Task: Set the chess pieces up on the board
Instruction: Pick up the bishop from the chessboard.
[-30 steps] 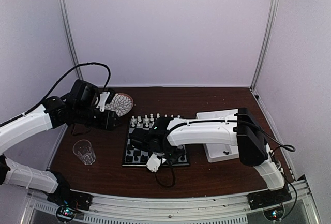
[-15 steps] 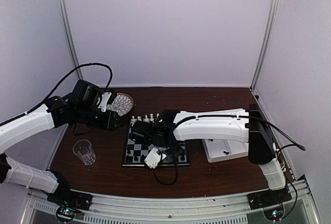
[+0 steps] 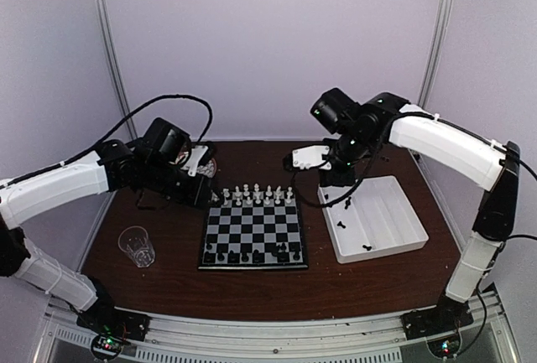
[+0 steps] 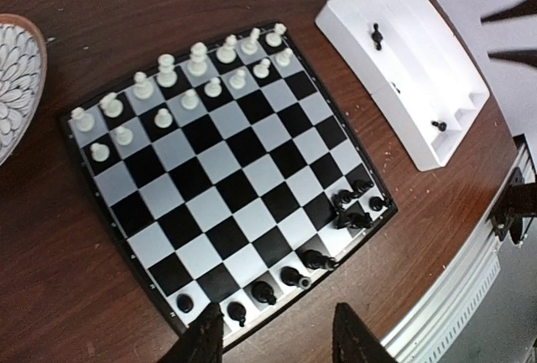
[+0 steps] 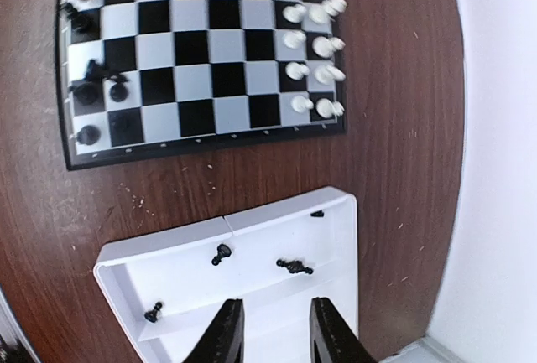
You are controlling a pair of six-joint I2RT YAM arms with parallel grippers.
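Left wrist view: left gripper (image 4: 281,348) is showing only two dark tips, the rest being cut off by the bottom edge. Its left finger (image 4: 205,342) is covering the board (image 4: 226,170) corner right beneath it. Patterned plate (image 4: 13,78), far ahead-left of the jaws, is running off the left edge. Black chessmen (image 4: 352,210) ahead-right of the jaws are bunching and overlapping, kinds unreadable.

Right wrist view: right gripper (image 5: 275,335) is likewise getting cut at the bottom. White tray (image 5: 168,241) under the jaws is running out of frame, and the board is losing its far edge ahead of the jaws. Tray pieces (image 5: 220,254) are reading too small to type.

Top view: the plate is mostly hiding behind the left arm (image 3: 67,187).
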